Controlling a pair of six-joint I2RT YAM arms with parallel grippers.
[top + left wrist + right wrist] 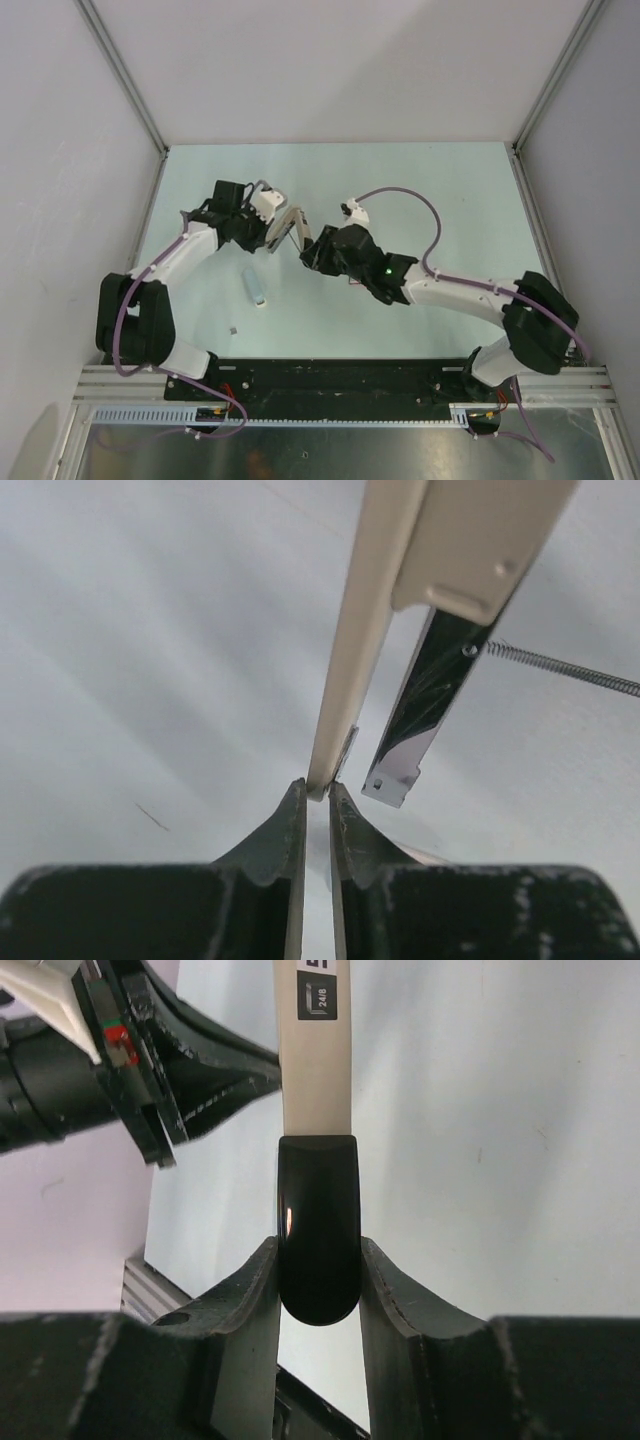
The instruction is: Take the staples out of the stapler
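The stapler is cream with a black end and hangs open between my two grippers above the table. My left gripper is shut on the thin edge of its cream top. The shiny metal magazine and its stretched spring hang open beside it. My right gripper is shut on the stapler's black rounded end. A long pale blue thing with a white end lies on the table below the left gripper. A tiny loose bit lies nearer the front.
The table is pale green, walled by white panels with metal posts at the back corners. A black rail runs along the front edge by the arm bases. The left gripper's body shows at the upper left of the right wrist view.
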